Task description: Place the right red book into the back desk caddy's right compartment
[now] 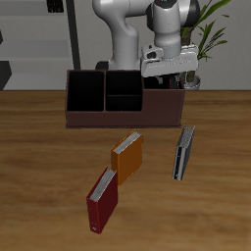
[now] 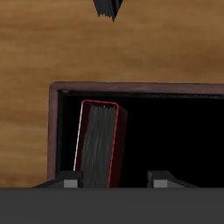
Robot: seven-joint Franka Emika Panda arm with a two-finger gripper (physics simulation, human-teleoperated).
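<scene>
We see the dark red hardcover book (image 2: 103, 144), matte with a glossy red edge, standing on end inside the black-lined end compartment (image 2: 175, 131) of the long reddish-brown wooden box caddy (image 1: 125, 120). The grey two-finger claw (image 2: 114, 181) hangs just above it, fingers (image 2: 68, 183) parted wider than the book, gripping nothing. On the grained wooden table (image 1: 39, 167) lie three books: one red (image 1: 101, 200), one orange (image 1: 127, 157), one dark grey (image 1: 183, 152).
</scene>
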